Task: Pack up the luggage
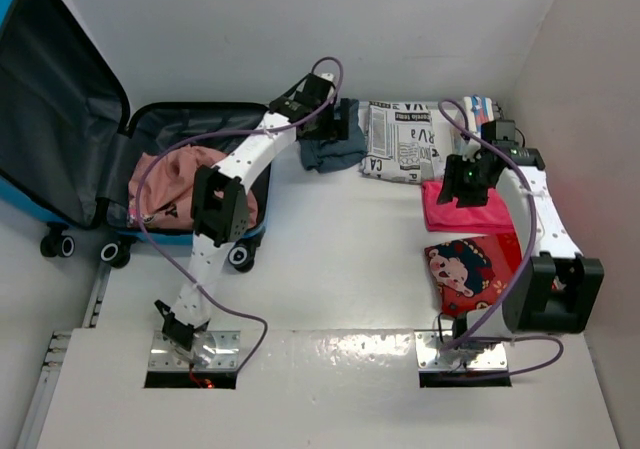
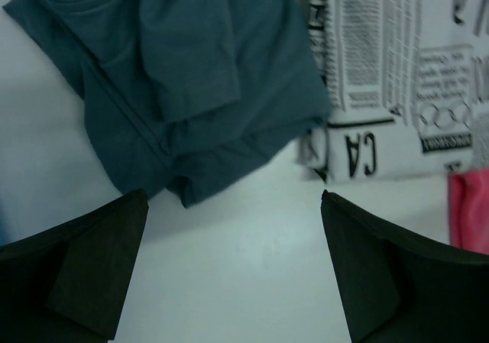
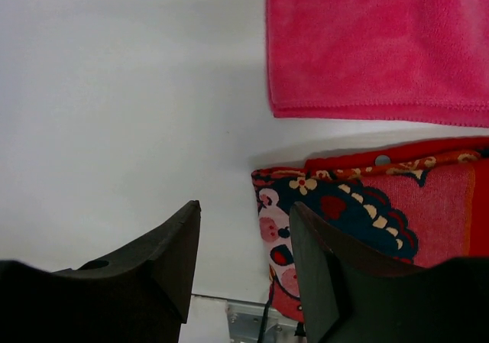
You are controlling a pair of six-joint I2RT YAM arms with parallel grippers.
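I see a folded teal shirt [image 1: 330,154] just beside a newspaper-print cloth [image 1: 400,144]. On my right, a pink towel [image 1: 460,219] lies near a red patterned cloth [image 1: 465,269].

Robot lab cell indicated: white worktop [image 1: 330,259] boxed by plain white walls [image 1: 400,29]; cabled left arm [image 1: 245,159] and right arm [image 1: 545,224] bolted to metal plates [image 1: 215,352].

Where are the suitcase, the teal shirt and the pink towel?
suitcase [image 1: 60,99], top view, dark lining of its open lid.
teal shirt [image 2: 191,68], left wrist view, middle of the folded cloth.
pink towel [image 3: 382,45], right wrist view, middle of its surface.
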